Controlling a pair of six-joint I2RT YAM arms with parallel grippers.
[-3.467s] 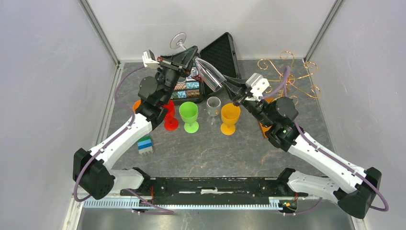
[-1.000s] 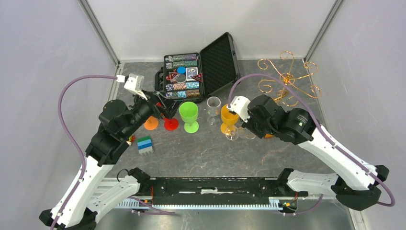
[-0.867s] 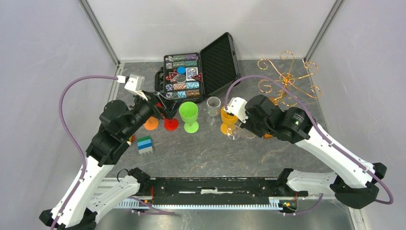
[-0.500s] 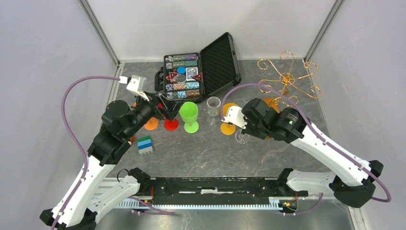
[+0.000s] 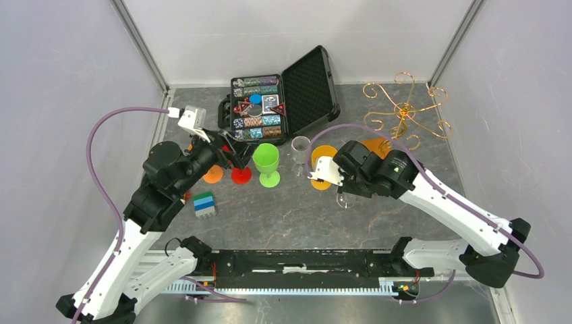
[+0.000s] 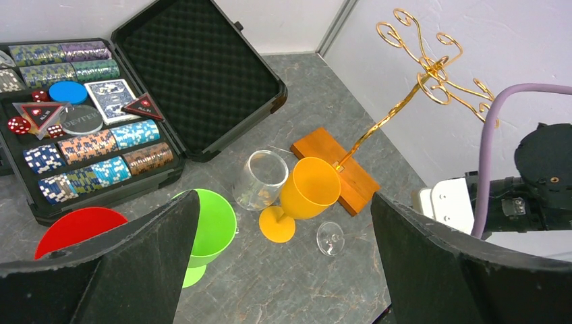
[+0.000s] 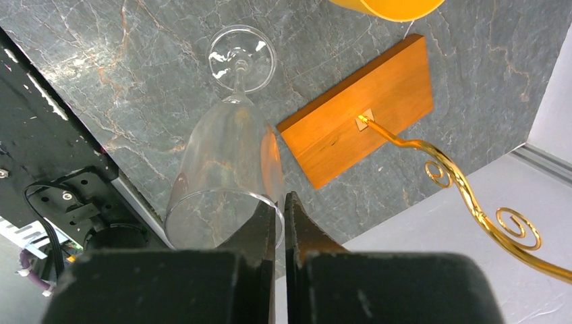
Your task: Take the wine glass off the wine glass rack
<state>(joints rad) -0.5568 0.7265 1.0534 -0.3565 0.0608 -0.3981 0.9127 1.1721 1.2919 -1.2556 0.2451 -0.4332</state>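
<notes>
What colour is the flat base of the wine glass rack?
The rack's base is orange-brown, clearest in the right wrist view.

This is a robotics lab test cell: a grey stone-patterned table (image 5: 283, 216) is boxed in by plain pale wall panels (image 5: 61, 101) set in bare metal posts (image 5: 138, 44). Two white-and-black robot arms (image 5: 445, 202) are bolted to a black rail (image 5: 303, 260) at the near edge, trailing purple cables (image 5: 101, 135). The things laid out are a mismatched set of props: an open poker-chip case (image 5: 307, 77), coloured plastic goblets (image 5: 266, 160), a gold wire rack (image 5: 405, 111) and a small stack of toy blocks (image 5: 204, 204).
</notes>
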